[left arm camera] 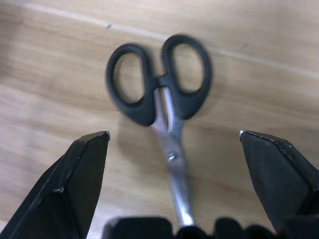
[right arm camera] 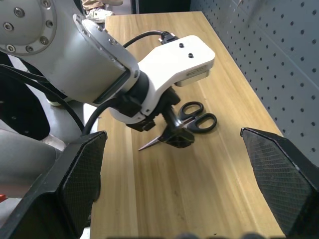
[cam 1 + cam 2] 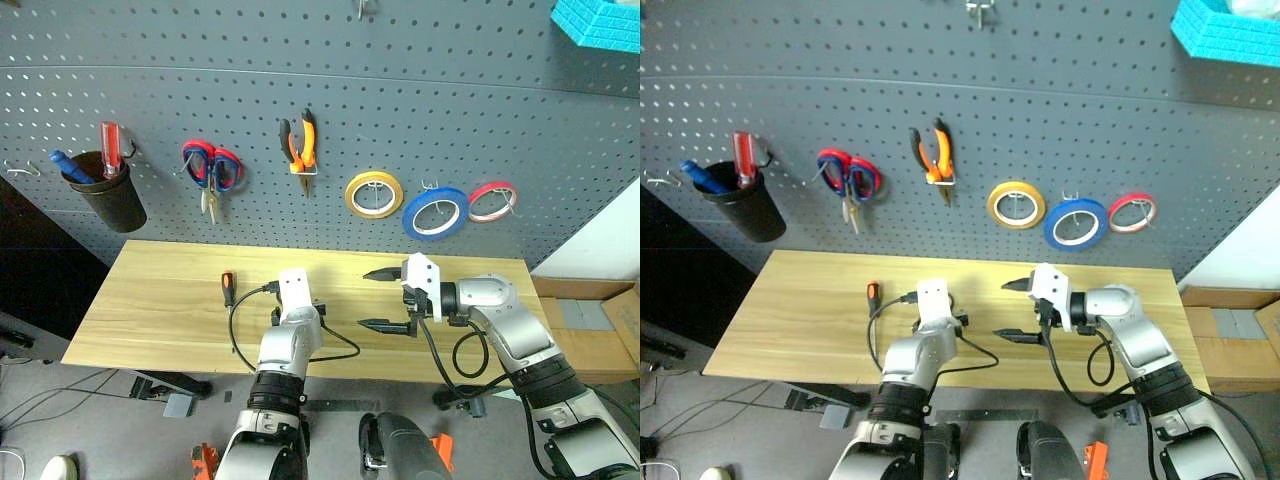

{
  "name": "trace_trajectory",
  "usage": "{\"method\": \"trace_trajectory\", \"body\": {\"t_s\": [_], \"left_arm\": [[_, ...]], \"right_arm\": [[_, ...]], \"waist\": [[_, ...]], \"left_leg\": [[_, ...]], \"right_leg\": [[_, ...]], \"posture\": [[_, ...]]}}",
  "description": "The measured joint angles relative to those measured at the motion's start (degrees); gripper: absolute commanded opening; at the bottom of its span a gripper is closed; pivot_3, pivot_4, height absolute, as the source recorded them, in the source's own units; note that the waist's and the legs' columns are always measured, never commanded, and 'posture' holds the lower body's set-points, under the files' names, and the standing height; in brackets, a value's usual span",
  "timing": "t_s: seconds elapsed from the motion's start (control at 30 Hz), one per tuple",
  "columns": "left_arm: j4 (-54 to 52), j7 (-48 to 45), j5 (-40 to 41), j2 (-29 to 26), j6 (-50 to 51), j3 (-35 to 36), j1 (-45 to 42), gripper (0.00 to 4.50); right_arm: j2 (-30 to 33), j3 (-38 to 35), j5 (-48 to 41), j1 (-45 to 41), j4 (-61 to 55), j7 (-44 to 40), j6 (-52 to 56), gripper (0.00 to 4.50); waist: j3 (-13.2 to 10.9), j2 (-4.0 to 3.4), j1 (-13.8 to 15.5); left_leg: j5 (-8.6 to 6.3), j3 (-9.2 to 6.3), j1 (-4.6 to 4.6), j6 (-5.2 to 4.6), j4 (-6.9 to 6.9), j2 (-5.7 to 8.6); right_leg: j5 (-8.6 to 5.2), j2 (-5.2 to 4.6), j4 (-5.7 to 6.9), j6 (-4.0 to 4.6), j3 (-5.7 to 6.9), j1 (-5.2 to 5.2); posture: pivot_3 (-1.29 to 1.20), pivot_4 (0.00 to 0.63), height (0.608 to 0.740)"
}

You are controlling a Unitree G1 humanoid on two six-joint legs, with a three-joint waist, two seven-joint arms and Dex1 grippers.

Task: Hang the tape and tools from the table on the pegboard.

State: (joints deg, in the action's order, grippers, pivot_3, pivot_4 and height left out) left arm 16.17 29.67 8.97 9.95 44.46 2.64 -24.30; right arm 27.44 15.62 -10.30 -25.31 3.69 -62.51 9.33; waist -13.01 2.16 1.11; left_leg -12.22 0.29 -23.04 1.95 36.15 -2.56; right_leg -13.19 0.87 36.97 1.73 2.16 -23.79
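Note:
Small black-handled scissors (image 1: 159, 84) lie flat on the light wooden table (image 3: 160, 300). My left gripper (image 1: 174, 144) hangs open just above them, a finger on either side of the blades and the handles beyond the tips; the right wrist view shows the scissors (image 2: 198, 117) under it. To the right, my right gripper (image 3: 385, 298) is open and empty above the table, pointing towards the left hand. A short orange-and-black screwdriver (image 3: 228, 288) lies on the table left of the left hand. The orange pliers (image 3: 300, 145) and blue tape (image 3: 435, 213) hang on the pegboard (image 3: 450, 100).
Also on the pegboard are a black cup (image 3: 110, 195) holding a red-handled screwdriver (image 3: 110, 145), red-and-blue scissors (image 3: 212, 170), a yellow roll (image 3: 374, 194) and a thin red roll (image 3: 492, 201). A turquoise object (image 3: 600, 22) sits at the top right. Cardboard boxes (image 3: 590, 320) stand beyond the table's right end.

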Motion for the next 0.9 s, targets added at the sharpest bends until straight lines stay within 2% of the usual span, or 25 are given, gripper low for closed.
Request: {"method": "trace_trajectory", "body": {"t_s": [0.43,0.9], "left_arm": [[-0.4,4.8,0.0,0.0,0.8,0.5,0.2,4.50],[-0.1,5.8,0.1,0.0,2.5,0.6,0.2,4.50]], "right_arm": [[-0.4,-1.0,0.0,-0.3,1.3,0.4,0.4,4.47],[-1.2,-1.0,0.0,-0.6,1.7,1.5,0.5,4.47]], "waist": [[-0.5,0.01,-0.7],[-0.5,0.00,-0.8]], "left_leg": [[0.00,0.05,-0.03,0.01,-0.07,-0.02],[0.00,0.05,-0.34,0.02,-0.05,-0.01]], "right_leg": [[-0.03,-0.04,0.02,-0.06,-0.05,-0.09],[-0.03,-0.05,0.02,-0.08,-0.05,-0.37]], "posture": [[-0.02,0.249,0.740],[-0.04,0.251,0.740]]}}
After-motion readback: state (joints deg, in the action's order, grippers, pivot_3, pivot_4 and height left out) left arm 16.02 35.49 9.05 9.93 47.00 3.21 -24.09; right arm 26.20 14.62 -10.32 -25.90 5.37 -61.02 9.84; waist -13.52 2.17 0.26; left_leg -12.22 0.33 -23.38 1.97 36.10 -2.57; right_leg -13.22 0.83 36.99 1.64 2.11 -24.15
